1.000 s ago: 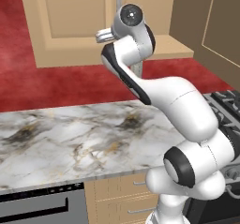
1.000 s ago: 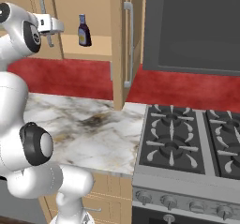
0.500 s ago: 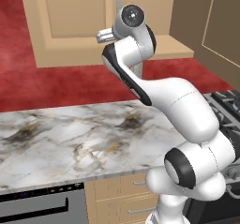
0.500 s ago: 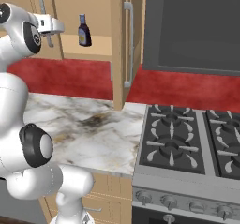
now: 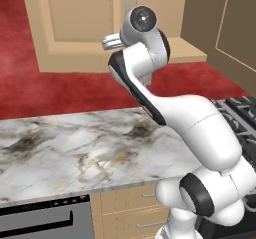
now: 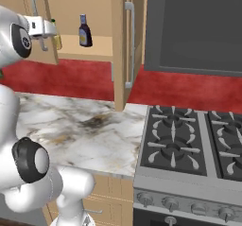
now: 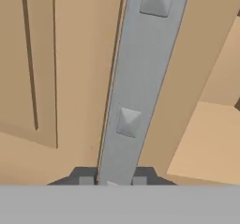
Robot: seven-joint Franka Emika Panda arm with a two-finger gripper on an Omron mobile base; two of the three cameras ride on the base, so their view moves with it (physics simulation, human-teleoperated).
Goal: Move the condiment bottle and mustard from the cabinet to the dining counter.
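At the wall cabinet, left door

Cabinet (image 6: pixel 90 12): light tan wall unit, hanging above the red backsplash. Right door is standing swung out, edge-on to the right base view. Left door (image 5: pixel 82 10) is sitting partly open with the hand at it.

Dining counter: not identifiable from these views; the marble top (image 5: pixel 75 153) below the cabinet is running beside a gas stove (image 6: pixel 189 142), so it is probably not the target surface.

Left door handle (image 7: pixel 136 78): long silver bar, running up the middle of the hand view between the two finger tips.

Gripper (image 7: pixel 110 181): jaws drawn narrow and clamping the handle bar, one dark tip showing on each side of it.

Condiment bottle (image 6: pixel 85 31): dark, dark-capped, standing upright on the inner shelf, well apart from the hand.

Mustard (image 6: pixel 56 37): yellow with a green cap, standing on the same shelf to the left of the dark bottle, partly hidden behind the wrist.

Step in hand (judgement): pulling the left door open to reach both bottles.

Handling advice (judgement): keeping the grip square on the bar, following the hinge arc rather than pulling straight, and opening fully so the door edge is clearing the mustard before letting go.
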